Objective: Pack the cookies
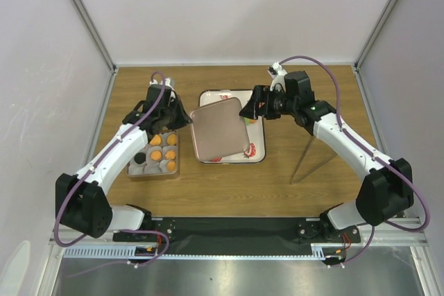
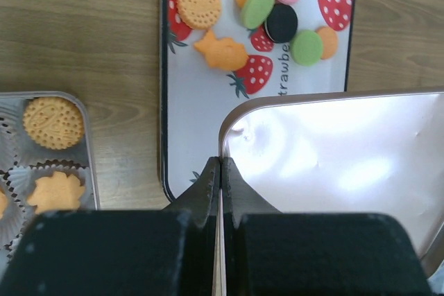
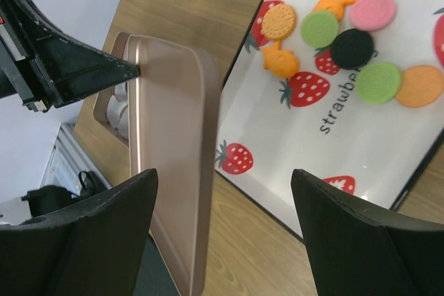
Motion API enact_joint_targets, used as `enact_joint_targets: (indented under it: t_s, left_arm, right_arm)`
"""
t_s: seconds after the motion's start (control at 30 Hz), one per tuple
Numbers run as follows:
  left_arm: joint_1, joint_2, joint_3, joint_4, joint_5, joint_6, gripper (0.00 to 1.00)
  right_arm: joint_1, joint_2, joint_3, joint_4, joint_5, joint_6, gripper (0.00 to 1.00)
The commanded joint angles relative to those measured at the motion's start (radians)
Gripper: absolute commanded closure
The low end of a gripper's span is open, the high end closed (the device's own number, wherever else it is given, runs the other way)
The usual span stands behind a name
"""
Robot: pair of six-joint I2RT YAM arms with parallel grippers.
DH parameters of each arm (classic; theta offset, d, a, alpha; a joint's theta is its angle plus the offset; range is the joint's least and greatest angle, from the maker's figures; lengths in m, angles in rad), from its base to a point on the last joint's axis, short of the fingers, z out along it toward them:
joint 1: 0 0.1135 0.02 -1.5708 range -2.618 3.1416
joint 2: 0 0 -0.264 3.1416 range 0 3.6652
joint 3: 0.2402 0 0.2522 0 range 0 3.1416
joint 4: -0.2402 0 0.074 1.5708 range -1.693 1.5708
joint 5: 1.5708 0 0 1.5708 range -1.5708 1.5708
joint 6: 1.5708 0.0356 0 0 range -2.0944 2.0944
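Top external view, read left to right.

- Cookie tin (image 1: 152,175): sits on the table at 8 o'clock of the strawberry tray (image 1: 263,140), just beside it. Paper cups are inside, several already holding orange biscuits.
- Left gripper (image 1: 184,117): fingers together, pinched on the 9 o'clock corner of the rose-gold lid (image 1: 220,129). The left wrist view confirms this, with both fingers (image 2: 208,188) meeting on the lid's rim.
- Lid: held tilted over the near and middle part of the tray. Its long axis runs roughly 11 to 5 o'clock.
- Loose cookies (image 2: 281,22): bunched at the far end of the tray. They lie at 3 o'clock from the left fingers, and most are hidden under the lid. Pink, green, black and orange discs lie there with star and fish shapes, some overlapping.
- Right gripper (image 1: 251,110): at the lid's 2 o'clock edge. Its fingers are wide apart and nothing is clamped.

In the right wrist view the cookies (image 3: 352,48) lie at 1 o'clock from the right fingers, near. The lid's edge shows at 10 o'clock.

Judgement: the right arm is nearer and free, while the left is taken up with the lid. The tin lies on the far side of the lid from the cookies, so the lid blocks the direct route.
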Motion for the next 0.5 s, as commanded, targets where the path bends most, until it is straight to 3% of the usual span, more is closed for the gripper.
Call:
enact_joint_targets:
  t_s: [0.0,0.23,0.47]
  left_arm:
    - [-0.026,-0.051,-0.019,0.066,0.036,0.028,1.00]
    - [-0.043,-0.089,-0.076,0.128,0.065,0.017,1.00]
    - [-0.050,-0.112,-0.082,0.155,0.081,0.009,0.98]
  right_arm:
    - [0.043,0.014,0.049,0.006,-0.013,-0.010,0.16]
    - [0.109,0.051,0.046,0.056,-0.019,0.056,0.23]
    - [0.119,0.066,0.045,0.072,-0.010,0.093,0.43]
